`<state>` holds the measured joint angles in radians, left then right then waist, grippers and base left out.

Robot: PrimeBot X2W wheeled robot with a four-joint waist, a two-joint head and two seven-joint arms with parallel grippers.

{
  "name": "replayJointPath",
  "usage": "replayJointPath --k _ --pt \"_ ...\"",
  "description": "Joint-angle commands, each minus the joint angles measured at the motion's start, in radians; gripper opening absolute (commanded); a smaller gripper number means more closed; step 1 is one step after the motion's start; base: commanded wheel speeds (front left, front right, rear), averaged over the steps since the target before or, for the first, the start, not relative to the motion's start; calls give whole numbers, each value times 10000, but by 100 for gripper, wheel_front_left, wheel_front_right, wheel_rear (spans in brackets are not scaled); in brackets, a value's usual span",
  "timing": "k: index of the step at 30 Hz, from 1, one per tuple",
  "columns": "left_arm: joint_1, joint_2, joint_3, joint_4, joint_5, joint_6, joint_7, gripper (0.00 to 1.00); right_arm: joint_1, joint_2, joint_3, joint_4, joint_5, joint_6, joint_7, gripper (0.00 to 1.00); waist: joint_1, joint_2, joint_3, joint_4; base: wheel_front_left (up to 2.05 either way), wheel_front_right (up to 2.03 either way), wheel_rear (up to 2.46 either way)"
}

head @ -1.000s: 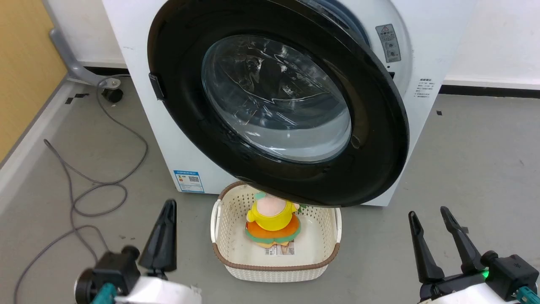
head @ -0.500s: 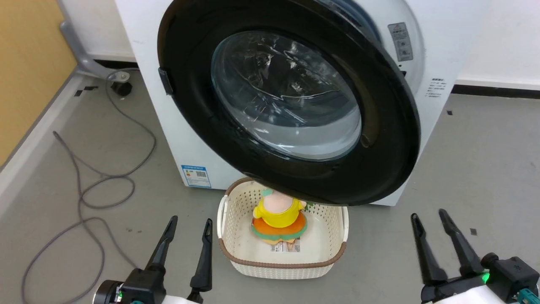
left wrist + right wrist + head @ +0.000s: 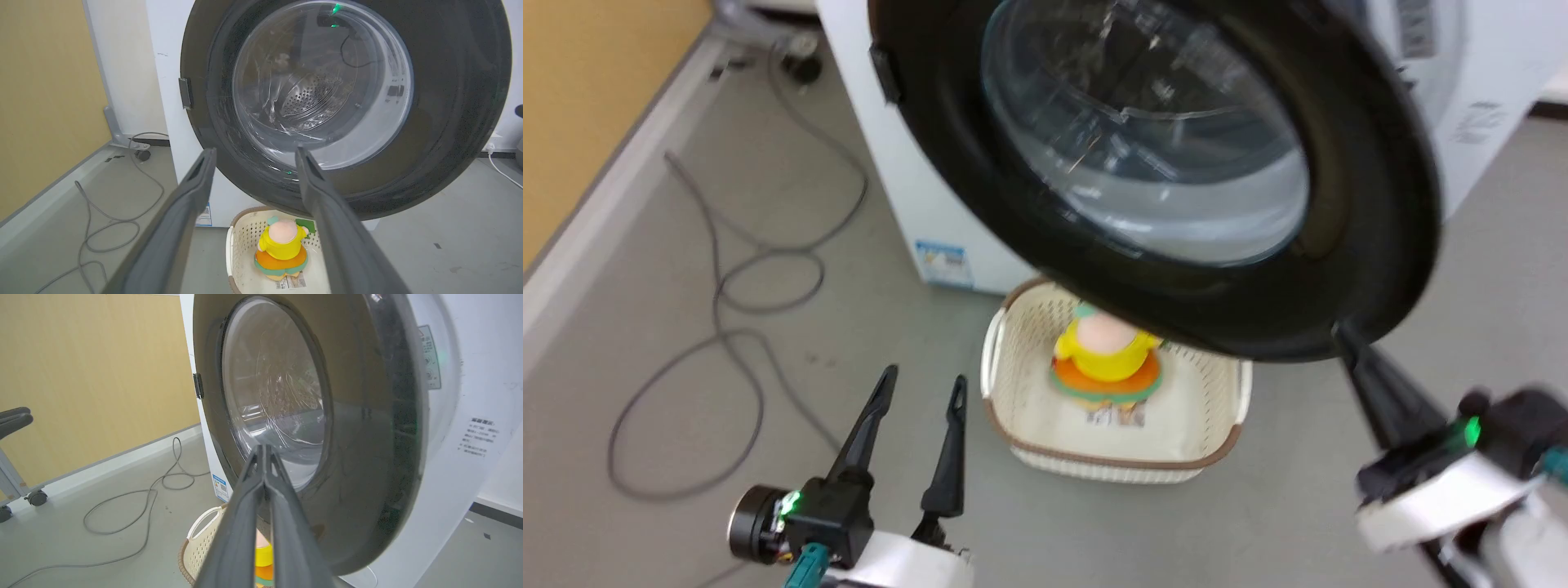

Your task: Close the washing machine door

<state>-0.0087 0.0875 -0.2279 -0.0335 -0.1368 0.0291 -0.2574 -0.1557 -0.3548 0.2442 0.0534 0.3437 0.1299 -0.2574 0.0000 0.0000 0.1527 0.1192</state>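
Washing machine door point(image 3: 1152, 155) was seen swung open, lower rim overhanging the laundry basket point(image 3: 1123, 464); plush toy point(image 3: 1107, 359) was partly hidden. Left gripper point(image 3: 927, 376) was held spread over open floor point(image 3: 890, 327). Right gripper point(image 3: 1346, 339), fingers pressed together, was blurred at the rim; contact unclear.

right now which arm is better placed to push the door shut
Right, likely: the right gripper is shut, up at the door's lower rim, pointing at the glass. The left gripper is open, low beside the basket.
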Motion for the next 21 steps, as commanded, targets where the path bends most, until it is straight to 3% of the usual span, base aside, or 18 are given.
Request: replayJointPath --k 1,12,21 --pt "-188 -44 -22 -34 68 -48 -43 100 -384 -262 79 154 124 8 -20 0 0 0 482 368 0 0 0" --pt "-984 -256 -148 -157 343 -204 -43 100 -3278 -2029 -107 2338 1766 8 389 0 0 0 1804 1142 0 0 0" --pt "-1249 -340 -314 -252 301 -125 -43 100 -5307 -2776 -202 3848 2799 8 901 0 0 0 2316 1534 0 0 0"
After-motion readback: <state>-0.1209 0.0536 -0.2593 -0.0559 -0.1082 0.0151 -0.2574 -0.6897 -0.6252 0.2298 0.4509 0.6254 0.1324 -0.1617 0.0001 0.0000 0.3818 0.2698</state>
